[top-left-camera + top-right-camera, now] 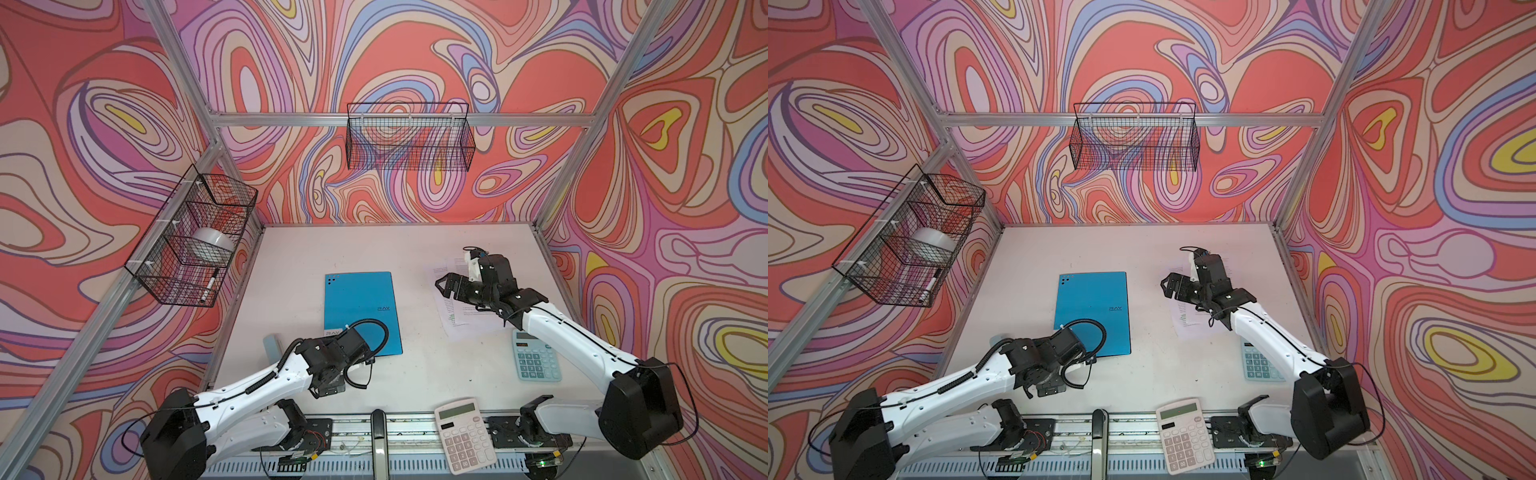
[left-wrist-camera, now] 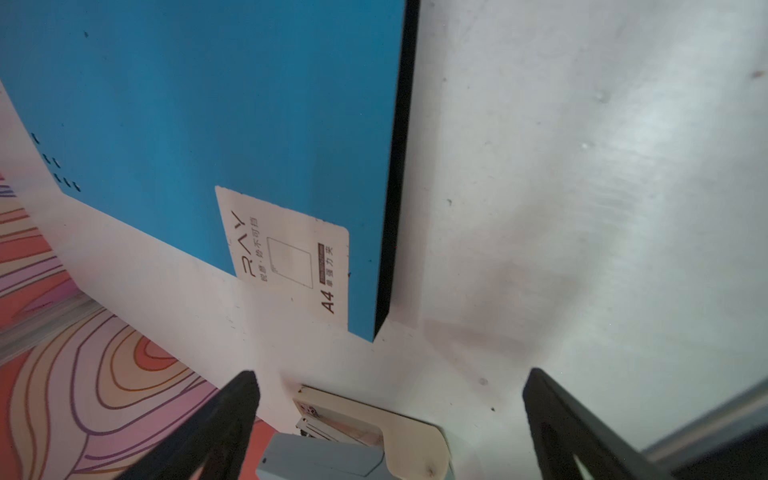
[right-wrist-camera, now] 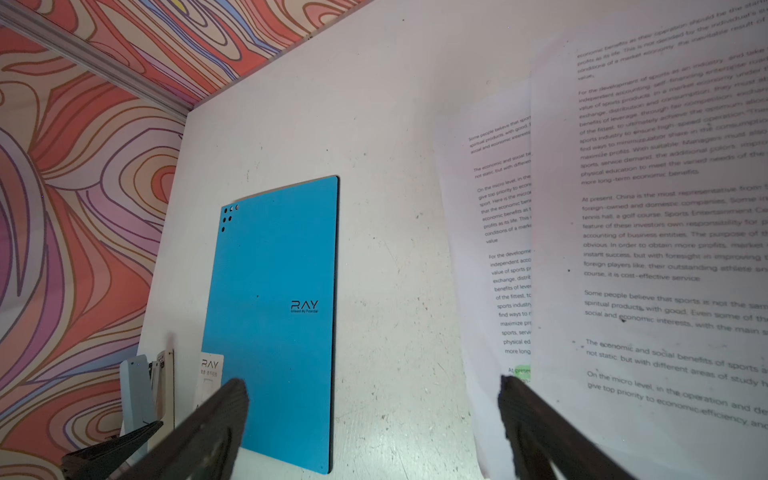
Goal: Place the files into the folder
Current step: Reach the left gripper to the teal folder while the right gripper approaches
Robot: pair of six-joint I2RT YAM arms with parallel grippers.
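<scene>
Two hands are hanging spread wide, pinching nothing. The folder (image 1: 361, 311) is lying shut, blue side up, around the middle of the tabletop (image 1: 415, 249), and the files (image 1: 469, 322) are sitting loosely overlapped near its right edge, apart from the folder. The left hand (image 2: 392, 374) is hovering by the folder's near left corner, the one with the white label (image 2: 291, 253), while the right hand (image 3: 370, 382) is hovering over the files' left side.

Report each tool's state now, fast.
Left tool: open, holding nothing.
Right tool: open, holding nothing.
</scene>
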